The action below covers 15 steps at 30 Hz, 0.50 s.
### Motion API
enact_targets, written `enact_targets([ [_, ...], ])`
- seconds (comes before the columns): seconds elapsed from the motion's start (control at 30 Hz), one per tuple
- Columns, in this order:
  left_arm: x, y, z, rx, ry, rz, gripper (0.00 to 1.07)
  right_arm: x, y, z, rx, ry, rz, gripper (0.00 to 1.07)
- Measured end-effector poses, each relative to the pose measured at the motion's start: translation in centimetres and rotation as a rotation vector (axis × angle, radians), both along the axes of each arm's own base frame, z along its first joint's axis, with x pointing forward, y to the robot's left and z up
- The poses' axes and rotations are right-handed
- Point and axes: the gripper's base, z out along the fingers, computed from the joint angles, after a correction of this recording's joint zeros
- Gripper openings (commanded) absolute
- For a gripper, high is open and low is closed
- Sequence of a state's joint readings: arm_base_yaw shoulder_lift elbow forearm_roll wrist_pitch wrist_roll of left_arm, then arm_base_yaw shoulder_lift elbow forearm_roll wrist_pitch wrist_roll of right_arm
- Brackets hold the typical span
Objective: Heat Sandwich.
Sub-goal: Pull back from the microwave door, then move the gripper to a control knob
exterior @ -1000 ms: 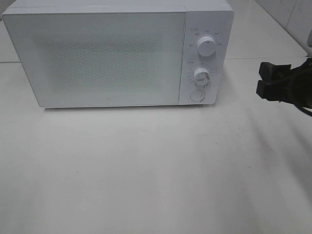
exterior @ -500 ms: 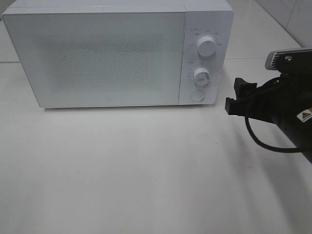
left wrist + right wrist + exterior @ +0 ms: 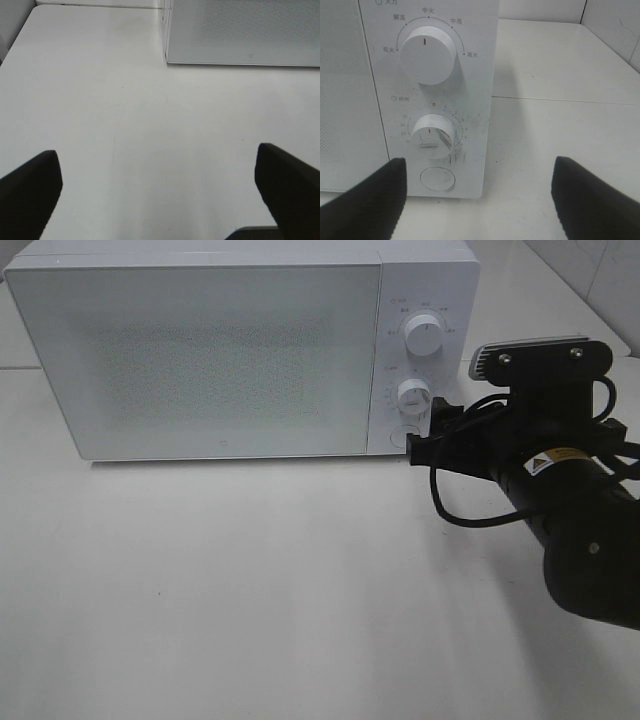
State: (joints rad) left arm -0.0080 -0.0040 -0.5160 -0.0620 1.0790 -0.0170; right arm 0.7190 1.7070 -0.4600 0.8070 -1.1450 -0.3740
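Note:
The sandwich is out of view. A white microwave (image 3: 200, 360) stands at the back of the table with its door shut. My right gripper (image 3: 428, 430) is open, its black fingers just right of the control panel, level with the timer knob (image 3: 413, 397) and the round button (image 3: 403, 436). In the right wrist view the right gripper (image 3: 480, 167) faces the panel, with the power knob (image 3: 427, 55), timer knob (image 3: 434, 136) and button (image 3: 438, 179) ahead of it. My left gripper (image 3: 156, 152) is open over bare table, nothing between its fingers, with the microwave's lower corner (image 3: 240, 35) ahead.
The white table (image 3: 250, 590) spreads wide in front of the microwave. A black cable (image 3: 470, 515) loops under the right arm. A tiled wall (image 3: 600, 280) stands at the back right.
My right arm has come in from the right edge toward the left and now has its open fingers at the microwave's control panel. The microwave has not moved.

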Motion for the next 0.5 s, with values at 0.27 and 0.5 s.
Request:
enact_targets([
  [0.27,0.0,0.0,0.0,0.000,0.000,0.000,1.00,1.6,1.1,-1.2,0.018,-0.028,-0.026,0.76],
  [0.5,0.0,0.0,0.0,0.000,0.000,0.000,1.00,2.6,2.0,-1.6,0.048,-0.034,-0.032,0.76],
])
